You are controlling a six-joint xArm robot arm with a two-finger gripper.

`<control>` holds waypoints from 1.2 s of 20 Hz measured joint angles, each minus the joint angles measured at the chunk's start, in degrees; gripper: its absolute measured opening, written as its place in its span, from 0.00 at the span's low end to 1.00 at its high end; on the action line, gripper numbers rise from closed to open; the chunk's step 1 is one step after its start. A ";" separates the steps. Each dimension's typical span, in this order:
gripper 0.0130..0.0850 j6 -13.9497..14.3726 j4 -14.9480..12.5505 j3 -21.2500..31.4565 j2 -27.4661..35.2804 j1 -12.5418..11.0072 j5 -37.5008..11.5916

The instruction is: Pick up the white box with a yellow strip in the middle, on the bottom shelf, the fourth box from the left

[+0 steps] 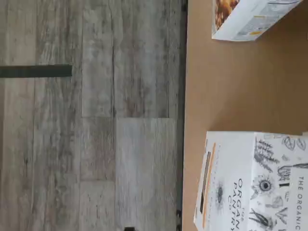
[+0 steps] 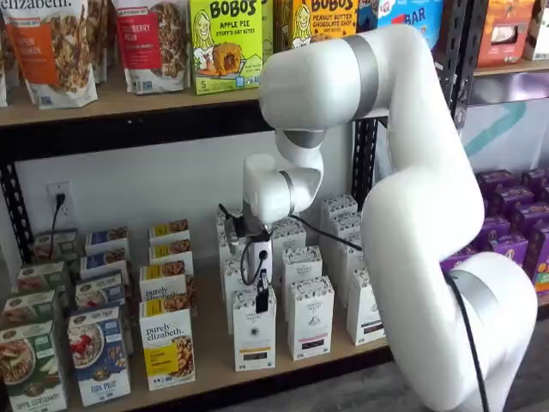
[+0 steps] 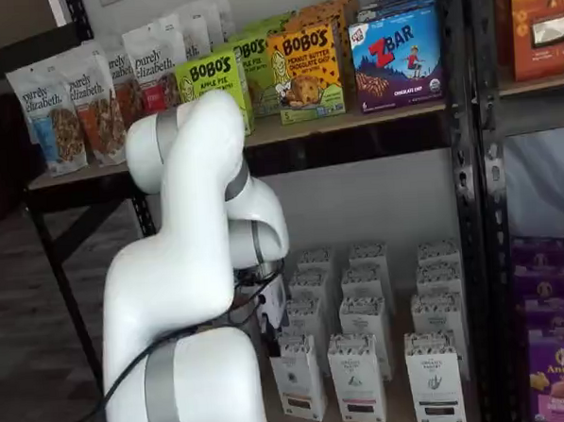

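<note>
The white box [image 2: 255, 333] is a tall narrow carton with a speckled top band and a dark strip low down. It stands at the front of its column on the bottom shelf [image 2: 214, 365]. It also shows in a shelf view [image 3: 299, 382] and in the wrist view [image 1: 240, 185], where it reads "The Organic Pantry". My gripper [image 2: 261, 300] hangs in front of the box, near its top, and shows in a shelf view [image 3: 270, 339] beside the arm. Only a dark finger shows, with no plain gap. Nothing is held.
More white cartons [image 2: 310, 316] stand in rows to the right and behind. A purely elizabeth box [image 2: 167, 348] stands to the left and shows in the wrist view [image 1: 250, 19]. Purple boxes [image 2: 515, 232] fill the right bay. The upper shelf [image 2: 129, 107] is overhead.
</note>
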 joint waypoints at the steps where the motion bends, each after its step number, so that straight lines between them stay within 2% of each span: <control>1: 1.00 0.15 -0.30 -0.85 0.34 -0.14 1.13; 4: 1.00 0.09 -0.72 -2.56 1.36 -0.59 2.18; 13: 1.00 0.65 -2.06 -6.63 5.07 -1.17 1.22; 20: 1.00 1.01 -2.95 -13.01 10.10 -1.57 2.25; 24: 1.00 2.40 -4.70 -16.06 12.38 -1.65 3.58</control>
